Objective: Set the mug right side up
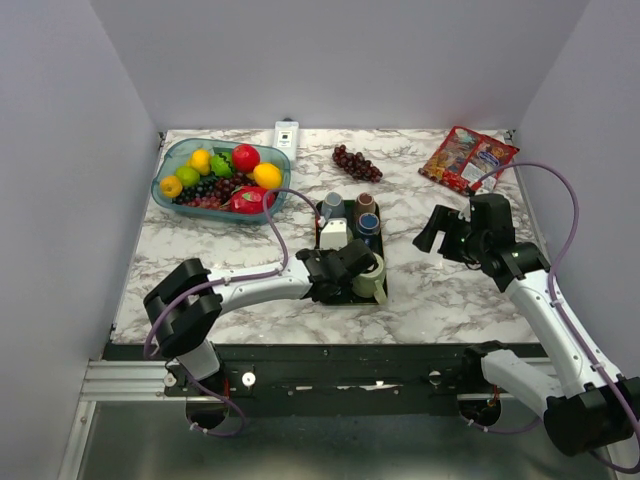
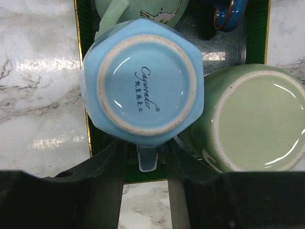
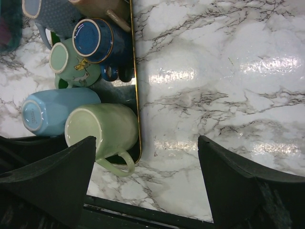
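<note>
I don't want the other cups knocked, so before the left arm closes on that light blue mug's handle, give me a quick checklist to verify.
1. light blue mug is upside down, base facing the camera: ok, it needs turning.
2. left gripper straddles the handle, with a gap on each side: ok.
3. Clearance from the green mug: not ok, the two sit side by side and seem to touch.
4. right gripper is open over the marble tabletop, apart from the tray: ok.
5. Finger depth on the handle: cannot tell.
</note>
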Controlling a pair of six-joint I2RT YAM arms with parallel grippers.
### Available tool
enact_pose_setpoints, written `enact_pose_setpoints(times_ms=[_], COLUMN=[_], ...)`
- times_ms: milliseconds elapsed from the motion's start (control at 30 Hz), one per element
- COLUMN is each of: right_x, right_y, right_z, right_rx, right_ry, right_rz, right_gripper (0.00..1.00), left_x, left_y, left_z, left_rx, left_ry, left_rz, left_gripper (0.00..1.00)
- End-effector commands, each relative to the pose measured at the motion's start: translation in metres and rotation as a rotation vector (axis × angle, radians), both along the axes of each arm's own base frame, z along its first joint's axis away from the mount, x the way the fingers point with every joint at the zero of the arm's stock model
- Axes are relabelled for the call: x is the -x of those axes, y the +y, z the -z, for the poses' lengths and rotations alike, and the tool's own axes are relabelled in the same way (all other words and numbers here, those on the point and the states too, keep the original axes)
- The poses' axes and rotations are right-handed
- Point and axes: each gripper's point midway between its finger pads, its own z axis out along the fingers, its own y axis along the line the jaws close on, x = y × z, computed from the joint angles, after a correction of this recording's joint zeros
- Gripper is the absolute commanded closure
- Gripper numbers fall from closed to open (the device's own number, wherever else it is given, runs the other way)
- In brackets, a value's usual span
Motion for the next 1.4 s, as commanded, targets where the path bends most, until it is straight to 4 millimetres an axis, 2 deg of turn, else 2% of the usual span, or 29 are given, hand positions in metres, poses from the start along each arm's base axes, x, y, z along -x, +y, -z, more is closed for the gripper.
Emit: enact_pose_setpoints(times_ms=[0, 100, 133, 233, 500, 700, 800, 867, 933, 1067, 1167, 1233, 1267, 1300, 1333, 1367], right_x=[0.006, 0.006, 0.006, 0.005, 0.004, 0.004, 0.005, 0.006, 0.008, 0.013, 0.017, 0.024, 0.023, 0.025, 0.033, 0.034], right_y=[-0.009, -0.009, -0.01, -0.01, -0.007, -0.001, 0.003, 0.005, 0.01, 0.028, 0.05, 0.066, 0.072, 0.077, 0.086, 0.092], right_z=[0.007, 0.008, 0.008, 0.008, 0.003, -0.006, -0.015, -0.023, -0.03, -0.057, -0.093, -0.115, -0.136, -0.146, -0.154, -0.177], right_rx=[0.035, 0.037, 0.039, 0.04, 0.026, -0.008, -0.03, -0.05, -0.076, -0.173, -0.298, -0.404, -0.453, -0.495, -0.585, -0.638], right_ry=[0.022, 0.025, 0.026, 0.029, 0.026, 0.012, 0.002, -0.002, 0.0, -0.031, -0.106, -0.137, -0.209, -0.232, -0.206, -0.293], right_rz=[0.036, 0.038, 0.043, 0.041, 0.034, 0.023, 0.014, 0.009, -0.006, -0.072, -0.162, -0.233, -0.265, -0.286, -0.314, -0.36], right_gripper=[0.07, 0.07, 0.07, 0.07, 0.07, 0.06, 0.06, 0.06, 0.06, 0.06, 0.05, 0.04, 0.04, 0.03, 0.03, 0.03], left_x=[-0.008, -0.01, -0.01, -0.01, -0.012, -0.008, -0.004, 0.003, 0.008, 0.011, 0.007, 0.002, 0.002, -0.001, 0.002, 0.003], left_y=[-0.007, -0.008, -0.008, -0.008, 0.004, 0.01, 0.011, 0.02, 0.03, 0.033, 0.021, 0.011, 0.008, 0.007, -0.002, -0.004], left_z=[-0.005, -0.004, -0.003, -0.005, -0.023, -0.062, -0.09, -0.11, -0.138, -0.19, -0.243, -0.288, -0.303, -0.324, -0.347, -0.361], left_rx=[0.014, 0.012, 0.012, 0.01, 0.005, 0.049, 0.112, 0.139, 0.174, 0.308, 0.464, 0.577, 0.619, 0.659, 0.737, 0.776], left_ry=[-0.007, -0.005, -0.004, -0.001, -0.039, -0.084, -0.106, -0.112, -0.128, -0.202, -0.285, -0.357, -0.378, -0.418, -0.457, -0.487], left_rz=[-0.013, -0.011, -0.012, -0.011, -0.033, -0.006, 0.012, 0.001, -0.002, 0.026, 0.084, 0.137, 0.163, 0.184, 0.233, 0.25], left_gripper=[0.58, 0.67, 0.81, 1.0, 1.0, 1.0, 1.0, 1.0, 1.0, 1.0, 1.0, 1.0, 1.0, 1.0, 1.0, 1.0])
